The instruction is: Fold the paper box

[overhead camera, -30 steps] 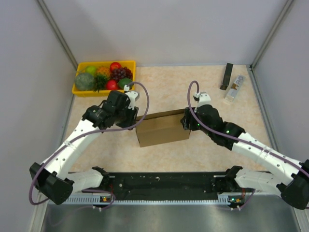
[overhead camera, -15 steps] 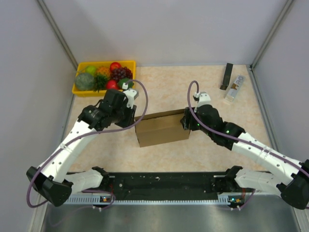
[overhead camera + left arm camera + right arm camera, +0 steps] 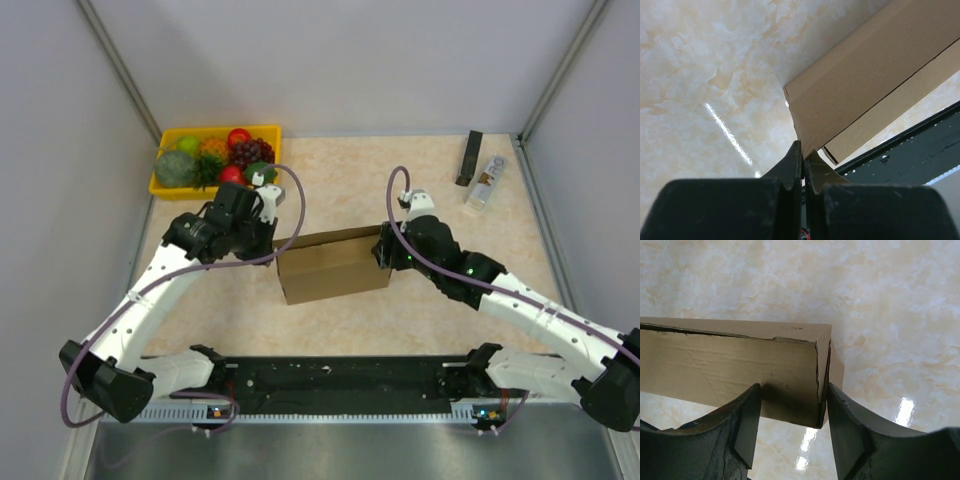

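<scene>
One brown corrugated-cardboard paper box (image 3: pixel 335 268) is up in the air above the middle of the marbled bench (image 3: pixel 430 180), long side facing the arm bases, and we hold it at both ends. The left fingers (image 3: pixel 791 166) are pressed together, and the thin edge of the box's left corner flap appears to be pinched between them. The right fingers (image 3: pixel 748 412) stand apart and straddle the right end of the paper box, one pad on its long face and the other against the end flap, so we judge them clamped across that corner.

We expect the cardboard to be light and stiff along its panels but to hinge readily at the creases. It will probably skid on the smooth bench if pushed from one side only. A single flap will likely bend or tear if we pull it hard. The better holds seem to be close to a crease or across a doubled corner, one end braced while the other is worked.

By count: one box, two arms, one yellow plastic tray of fruit (image 3: pixel 160 188) at the far left, one black bar (image 3: pixel 470 158) and one small clear object (image 3: pixel 485 183) at the far right.
</scene>
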Tool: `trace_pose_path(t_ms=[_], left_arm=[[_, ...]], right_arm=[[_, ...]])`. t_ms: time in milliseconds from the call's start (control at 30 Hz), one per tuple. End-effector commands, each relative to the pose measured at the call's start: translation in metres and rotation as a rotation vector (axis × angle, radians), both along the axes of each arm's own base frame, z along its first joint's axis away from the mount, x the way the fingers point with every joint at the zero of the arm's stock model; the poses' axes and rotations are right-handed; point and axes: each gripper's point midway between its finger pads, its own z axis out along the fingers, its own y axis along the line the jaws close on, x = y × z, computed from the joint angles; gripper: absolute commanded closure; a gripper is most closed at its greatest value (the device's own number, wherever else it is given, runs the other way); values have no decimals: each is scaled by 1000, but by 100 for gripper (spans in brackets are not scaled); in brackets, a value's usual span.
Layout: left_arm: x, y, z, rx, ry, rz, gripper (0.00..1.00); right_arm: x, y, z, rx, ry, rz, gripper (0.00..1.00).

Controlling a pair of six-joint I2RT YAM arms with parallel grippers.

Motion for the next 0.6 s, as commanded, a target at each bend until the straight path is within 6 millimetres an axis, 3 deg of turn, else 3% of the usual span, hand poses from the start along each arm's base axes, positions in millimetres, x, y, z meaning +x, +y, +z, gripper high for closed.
trace_pose_path(t_ms=[0, 567], left_arm=[[11, -17, 36, -161, -54, 12, 100], [18, -50, 41, -365, 61, 78, 100]], right_arm=[[-6, 0, -12, -66, 39, 44, 49], [-9, 4, -19, -112, 28, 48, 49]])
